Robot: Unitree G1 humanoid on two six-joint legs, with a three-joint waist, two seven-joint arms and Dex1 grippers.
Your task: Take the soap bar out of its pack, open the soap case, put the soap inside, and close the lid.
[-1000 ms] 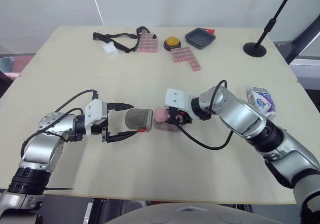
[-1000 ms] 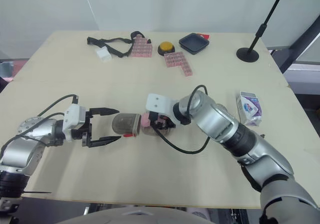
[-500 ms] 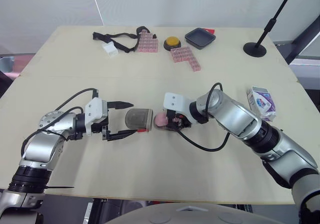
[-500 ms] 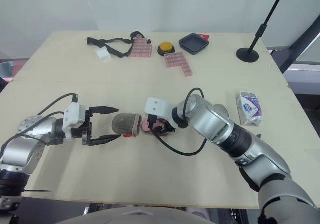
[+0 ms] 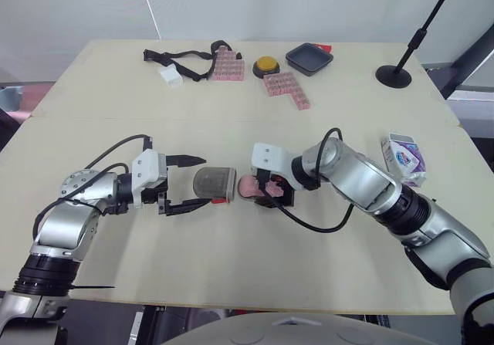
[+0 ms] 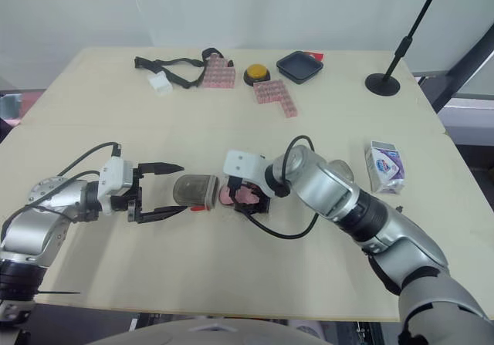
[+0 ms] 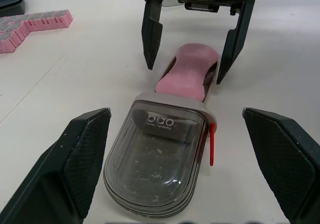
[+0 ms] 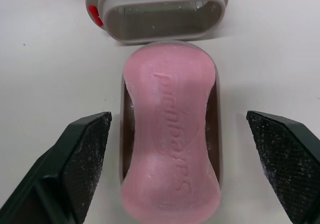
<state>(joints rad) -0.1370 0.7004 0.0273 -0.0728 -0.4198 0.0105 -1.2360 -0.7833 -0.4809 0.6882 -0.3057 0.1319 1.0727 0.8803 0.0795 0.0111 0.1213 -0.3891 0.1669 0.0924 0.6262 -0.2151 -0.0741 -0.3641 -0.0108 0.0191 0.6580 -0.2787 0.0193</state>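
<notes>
Presently, we find the right pincer open, one black finger on either side of the soap bar and neither finger touching it. The pink bar lies flat in the base of the soap case, with its embossed face upward. The dark rim of the base shows along both long sides of the bar.

Just beyond the far end of the base is the lid, a smoky clear shell with a grey rim. Its open mouth faces the soap and the right pincer. The case is therefore open. Lid and base sit end to end; we cannot tell whether they are joined. A red latch runs along one side of the lid.

The left pincer is likewise spread wide. Its two fingers flank the lid from the opposite side, and we see a gap between each finger and the shell. The two pincers point at each other across the case.

All of this rests on the pale desk, near its middle. The soap pack, white and purple, lies well apart at the robot's right. Along the far edge we note a black strap, a small white block, two pink brick pieces, a yellow button, a black tray and a round stand foot.
</notes>
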